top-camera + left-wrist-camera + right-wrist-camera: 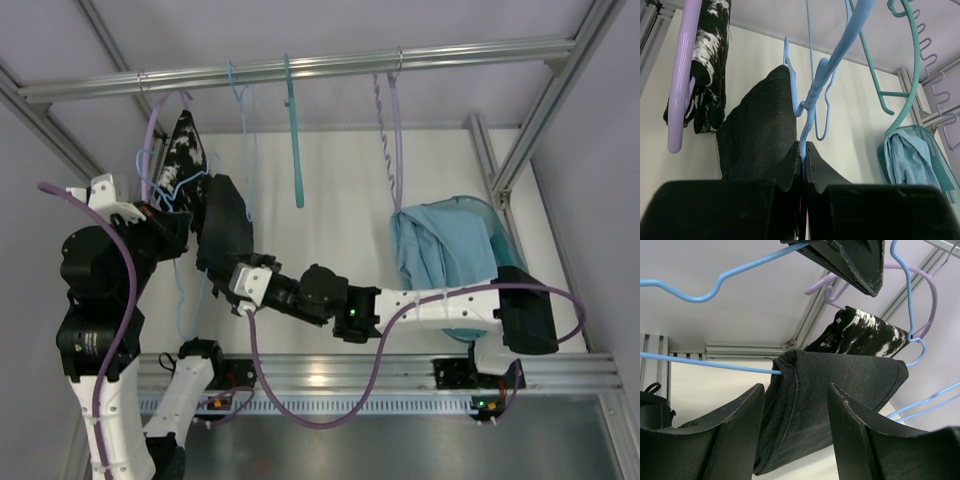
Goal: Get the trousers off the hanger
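Note:
The plain black trousers (226,222) hang folded over the bar of the thin pale-blue hanger (243,120), whose hook is off the top rail. My left gripper (183,223) is shut on the hanger's wire, seen clamped between the jaws in the left wrist view (804,146), with the trousers (760,131) just behind to the left. My right gripper (222,272) is open at the trousers' lower end. In the right wrist view its fingers (735,430) stand either side of the trousers (840,385), apart from the cloth, and the hanger bar (710,364) enters the fold.
A black garment with white print (186,150) hangs on a lavender hanger (680,90) left of the trousers. A teal hanger (294,140) hangs mid-rail. A light-blue cloth (445,245) lies in a teal basket at the right. Metal frame posts (545,110) bound the space.

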`<control>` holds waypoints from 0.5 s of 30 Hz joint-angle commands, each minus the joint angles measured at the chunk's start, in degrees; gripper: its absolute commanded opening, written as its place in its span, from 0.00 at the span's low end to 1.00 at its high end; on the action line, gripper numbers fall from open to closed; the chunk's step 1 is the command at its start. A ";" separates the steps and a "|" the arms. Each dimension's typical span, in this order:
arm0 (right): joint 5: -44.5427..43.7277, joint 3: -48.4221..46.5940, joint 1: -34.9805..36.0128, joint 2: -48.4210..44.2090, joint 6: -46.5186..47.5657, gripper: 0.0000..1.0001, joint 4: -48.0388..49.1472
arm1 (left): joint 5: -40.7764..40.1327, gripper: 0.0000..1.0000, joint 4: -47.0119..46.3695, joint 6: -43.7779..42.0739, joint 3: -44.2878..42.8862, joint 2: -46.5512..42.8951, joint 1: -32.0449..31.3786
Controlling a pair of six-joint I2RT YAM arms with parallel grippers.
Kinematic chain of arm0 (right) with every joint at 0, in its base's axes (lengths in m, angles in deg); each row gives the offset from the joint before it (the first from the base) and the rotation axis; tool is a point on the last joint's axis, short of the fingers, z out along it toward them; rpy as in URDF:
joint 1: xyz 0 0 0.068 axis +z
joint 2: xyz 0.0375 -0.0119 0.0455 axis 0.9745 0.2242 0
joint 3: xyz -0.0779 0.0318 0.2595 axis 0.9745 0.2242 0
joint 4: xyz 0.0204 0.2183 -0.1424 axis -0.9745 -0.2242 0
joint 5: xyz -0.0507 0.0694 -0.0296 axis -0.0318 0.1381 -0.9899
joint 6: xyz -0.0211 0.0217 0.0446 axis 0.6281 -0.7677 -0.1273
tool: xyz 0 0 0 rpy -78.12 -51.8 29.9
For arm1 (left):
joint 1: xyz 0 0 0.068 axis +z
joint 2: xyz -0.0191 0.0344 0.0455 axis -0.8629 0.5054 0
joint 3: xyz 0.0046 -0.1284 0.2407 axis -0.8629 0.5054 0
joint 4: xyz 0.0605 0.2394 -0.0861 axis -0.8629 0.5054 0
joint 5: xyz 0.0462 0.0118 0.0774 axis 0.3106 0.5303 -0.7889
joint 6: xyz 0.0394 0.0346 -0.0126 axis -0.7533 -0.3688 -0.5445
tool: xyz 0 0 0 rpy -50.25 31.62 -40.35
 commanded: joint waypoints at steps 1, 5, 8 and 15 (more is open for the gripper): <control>0.20 -2.82 0.78 1.33 0.50 0.53 5.27 | 1.22 0.00 -8.77 1.91 -3.31 -1.56 0.37; 0.03 -3.17 0.17 3.44 1.74 0.55 6.59 | 1.04 0.00 -8.86 2.44 -3.31 -1.65 0.37; -0.59 -4.05 -0.53 4.76 2.00 0.56 6.86 | 1.56 0.00 -8.86 2.70 -3.31 -1.91 0.45; -2.43 -6.16 -2.20 7.57 1.12 0.54 8.09 | 1.83 0.00 -8.86 2.70 -3.23 -2.35 0.54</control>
